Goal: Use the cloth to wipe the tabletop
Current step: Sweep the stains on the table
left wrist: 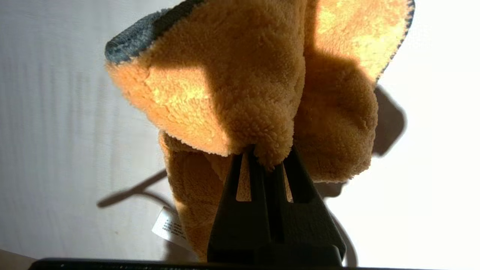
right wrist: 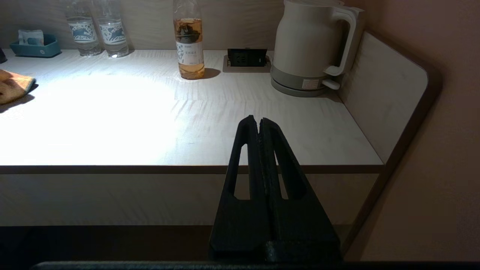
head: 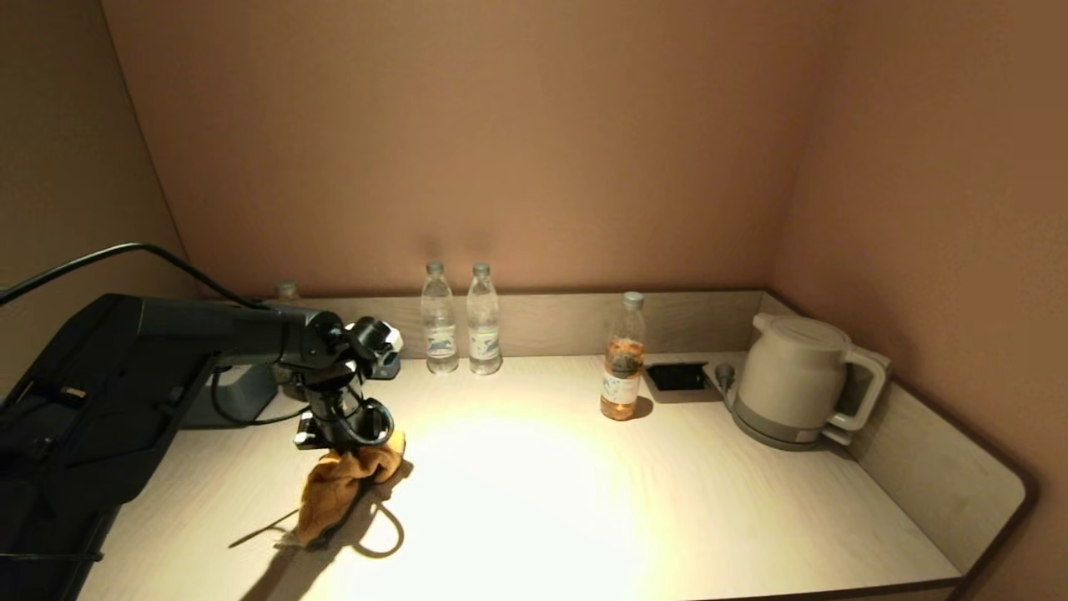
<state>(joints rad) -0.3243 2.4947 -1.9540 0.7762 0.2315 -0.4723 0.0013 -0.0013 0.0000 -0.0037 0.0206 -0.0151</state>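
**Cloth in grip, wiping barely begun**

Progress: I had the left gripper over the left part of the counter, jaws clamped on a fold of the cloth. Pickup therefore looked done. Of the wipe itself I could confirm nothing: I saw no streak, damp track or visible dirt to separate wiped surface from unwiped. My judgement was that almost the whole counter remained to be covered, including the bright middle patch and the right side toward the kettle.

Cloth vs. jaws: in the left wrist view the cloth bunched directly ahead of the left gripper, with a tuft pinched between the 2 closed jaws. The grey-blue edge folded over at the far side, and a white care label hung off a lower corner. From the head camera the cloth hung from the jaws and trailed toward the near edge, its lower end lying on the counter. Only that trailing end seemed to touch, so I judged it needed pressing flatter to wipe properly.

Right gripper: parked off the front edge of the counter, jaws together, holding nothing.

Obstacles noted along the back: 2 water bottles, 1 tea bottle and the kettle.
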